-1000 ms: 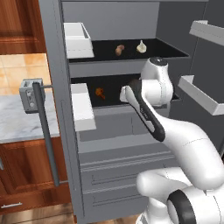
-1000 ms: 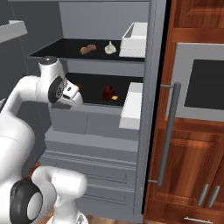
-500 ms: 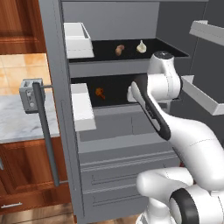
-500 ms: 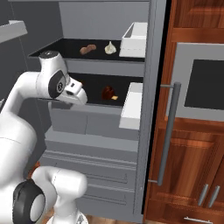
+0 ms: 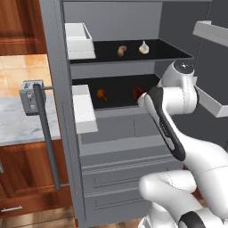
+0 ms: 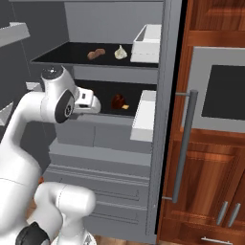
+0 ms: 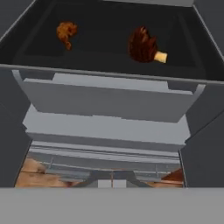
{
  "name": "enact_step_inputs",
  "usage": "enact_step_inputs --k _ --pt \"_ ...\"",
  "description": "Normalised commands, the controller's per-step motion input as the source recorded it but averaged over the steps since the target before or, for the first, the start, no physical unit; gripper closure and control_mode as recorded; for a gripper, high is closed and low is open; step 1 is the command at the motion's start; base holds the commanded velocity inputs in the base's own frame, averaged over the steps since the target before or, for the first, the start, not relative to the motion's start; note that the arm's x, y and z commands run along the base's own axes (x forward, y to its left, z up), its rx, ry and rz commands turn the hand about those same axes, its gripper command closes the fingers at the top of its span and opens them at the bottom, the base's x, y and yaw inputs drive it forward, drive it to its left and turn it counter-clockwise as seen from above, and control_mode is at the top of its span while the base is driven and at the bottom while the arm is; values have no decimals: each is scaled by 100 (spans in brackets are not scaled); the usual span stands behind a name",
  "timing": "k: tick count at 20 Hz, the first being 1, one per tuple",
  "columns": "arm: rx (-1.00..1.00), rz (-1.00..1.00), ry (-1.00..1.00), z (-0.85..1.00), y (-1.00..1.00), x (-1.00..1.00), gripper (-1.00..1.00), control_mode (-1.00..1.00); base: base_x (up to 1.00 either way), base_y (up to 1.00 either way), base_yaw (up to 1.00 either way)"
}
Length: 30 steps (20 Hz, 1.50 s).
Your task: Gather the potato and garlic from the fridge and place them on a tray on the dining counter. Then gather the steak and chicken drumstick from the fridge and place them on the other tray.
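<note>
The fridge [image 5: 60, 111] stands open. On its upper shelf lie the brown potato [image 5: 121, 50] [image 6: 96, 53] and the off-white garlic [image 5: 143, 47] [image 6: 121, 51]. The lower shelf holds the chicken drumstick [image 7: 143, 45] [image 6: 118, 101], dark red-brown with a pale bone end, and to its left the steak [image 7: 65, 33] [image 5: 101, 94], a small orange-brown piece. My gripper [image 6: 95, 104] [image 7: 112, 177] hangs shut and holding nothing in front of the lower shelf, short of the drumstick. The trays and the dining counter are out of view.
White door bins [image 5: 79, 40] [image 5: 83, 109] sit at the shelves' left ends. Grey drawers [image 5: 120, 178] lie below the shelves. The open door's shelves [image 5: 209, 31] jut in beside my arm. A toaster [image 5: 30, 95] stands on a marble wall counter; a wall oven [image 6: 222, 91] is right of the fridge.
My arm has swung sideways and slightly down toward the right end of the lower shelf. The gripper has stayed shut. The food has not moved.
</note>
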Motion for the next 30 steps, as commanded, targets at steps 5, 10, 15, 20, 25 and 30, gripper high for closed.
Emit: enact_step_inputs --k 5,10,15,20,25,30 --pt "-4 -19 -17 -1 10 -2 100 -100 0 0 0" --pt "-2 -20 -4 9 1 -16 100 -100 0 0 0" --pt "-5 -1 1 23 0 -20 -100 -100 0 0 0" --pt "0 0 1 0 -4 -1 -100 -100 0 0 0" --pt "0 0 3 0 0 5 -100 100 19 -5 1" --pt "0 0 0 0 0 0 -100 100 45 -26 3"
